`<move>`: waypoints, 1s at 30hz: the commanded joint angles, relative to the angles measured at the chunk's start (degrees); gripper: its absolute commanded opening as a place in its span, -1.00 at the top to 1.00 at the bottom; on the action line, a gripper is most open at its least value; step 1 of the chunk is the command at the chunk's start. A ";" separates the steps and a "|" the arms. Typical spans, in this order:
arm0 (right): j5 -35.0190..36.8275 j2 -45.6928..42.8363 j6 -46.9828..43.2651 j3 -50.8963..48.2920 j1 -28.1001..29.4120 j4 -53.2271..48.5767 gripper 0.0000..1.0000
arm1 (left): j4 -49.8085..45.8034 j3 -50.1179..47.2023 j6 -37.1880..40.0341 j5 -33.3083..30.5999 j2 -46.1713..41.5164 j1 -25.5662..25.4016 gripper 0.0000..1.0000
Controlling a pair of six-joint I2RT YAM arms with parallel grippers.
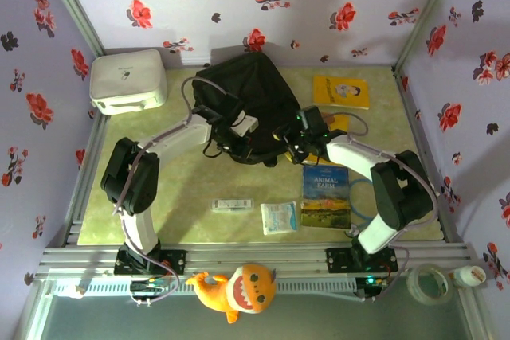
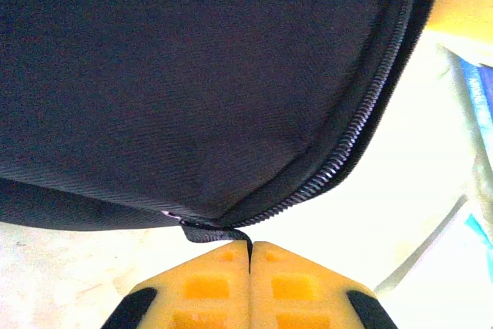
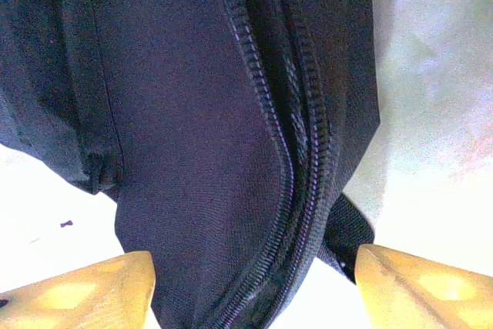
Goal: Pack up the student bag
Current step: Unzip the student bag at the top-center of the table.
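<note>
At the back-centre of the table (image 1: 191, 189), the student bag (image 1: 247, 89) lies flat, black, rounded end toward the near side. Both arms reach in to its near edge. The left gripper (image 1: 241, 130) sits on the bag's near-left side and the right gripper (image 1: 292, 146) at its near-right corner.

In the left wrist view the left gripper (image 2: 250, 248) is clenched, its yellow fingers (image 2: 208, 287) pressed flat together. A small black tab (image 2: 214, 230) at the end of the zipper (image 2: 362, 121) is pinched at their tips. The bag (image 2: 177, 75) hangs above, over the pale table.

In the right wrist view the right gripper (image 3: 254, 267) is released, its fingers (image 3: 85, 290) spread wide. The bag's zippered edge (image 3: 200, 152) runs down between them, and a strap end (image 3: 347, 236) lies just beside the other finger. Cannot tell if the pads touch the fabric.

- A white case (image 1: 127, 80) sits at the far-left corner, apart from the bag.
- A yellow book (image 1: 341, 91) lies right of the bag.
- An Animal Farm book (image 1: 325, 195) lies near the right arm.
- A packet (image 1: 279, 217) is just left of that book.
- A small white box (image 1: 232, 205) is further left.
- An orange plush toy (image 1: 239, 288) sits on the near rail between the arm bases.
- A tape roll (image 1: 430, 284) is at the near right.
</note>
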 commanded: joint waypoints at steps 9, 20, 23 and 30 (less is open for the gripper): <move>-0.25 5.43 3.28 0.18 0.86 3.60 0.12 | -0.01 -0.32 0.06 0.24 -2.21 0.13 1.00; 5.67 5.97 -0.82 0.41 -1.22 0.21 0.57 | -7.07 -2.99 7.94 -14.12 -3.04 4.19 1.00; 6.30 5.84 -1.72 0.94 -1.58 -0.96 0.60 | -6.91 -2.39 8.34 -15.96 -1.90 5.23 1.00; 9.09 4.19 -3.43 1.56 -1.71 -3.77 0.68 | -5.10 0.83 7.82 -16.74 1.20 6.10 1.00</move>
